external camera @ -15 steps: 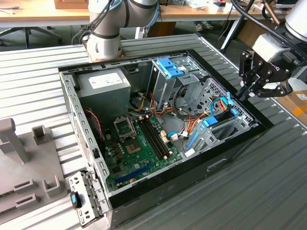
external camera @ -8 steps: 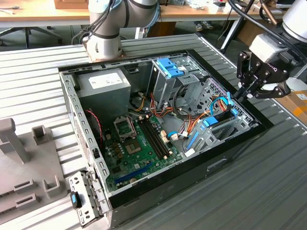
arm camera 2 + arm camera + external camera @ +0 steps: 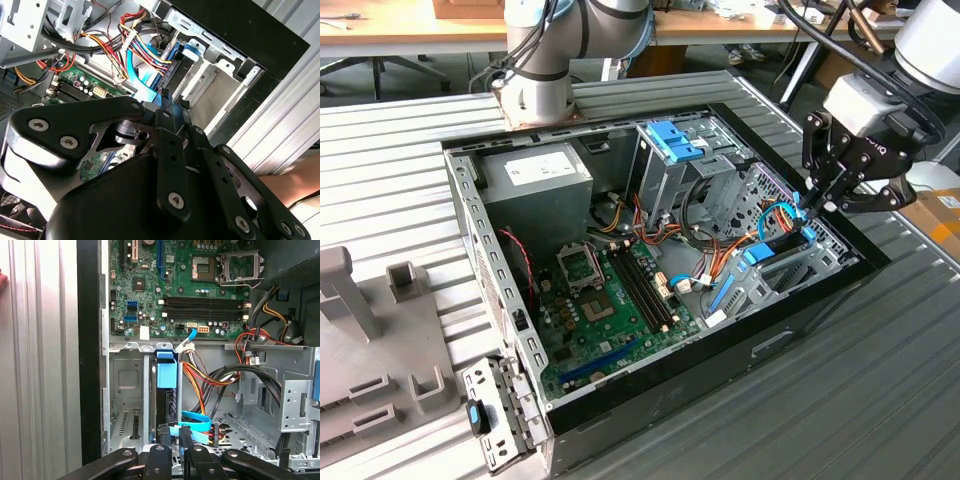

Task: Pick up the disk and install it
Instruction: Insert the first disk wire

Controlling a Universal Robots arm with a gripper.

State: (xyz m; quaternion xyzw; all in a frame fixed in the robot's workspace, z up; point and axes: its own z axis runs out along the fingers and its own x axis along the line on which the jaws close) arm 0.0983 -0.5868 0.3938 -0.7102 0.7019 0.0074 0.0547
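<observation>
Disk (image 3: 167,385): we are seeing the flat, blue-railed metal hard drive standing edgewise in the grey metal bay (image 3: 125,390), at the exterior view's right.
Gripper (image 3: 810,208): black jaws are sitting closed together at its end; grip unclear.

Exterior view angled down over computer case (image 3: 790,335), both wrist views close inside, sharing blue cable (image 3: 197,420).

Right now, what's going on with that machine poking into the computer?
A robot arm holds its gripper at the metal drive bay on the exterior view's right side of an open computer case. The disk, edged in blue rails, stands on edge in that bay, just below the gripper. Whether it is fully seated is unclear.
</observation>
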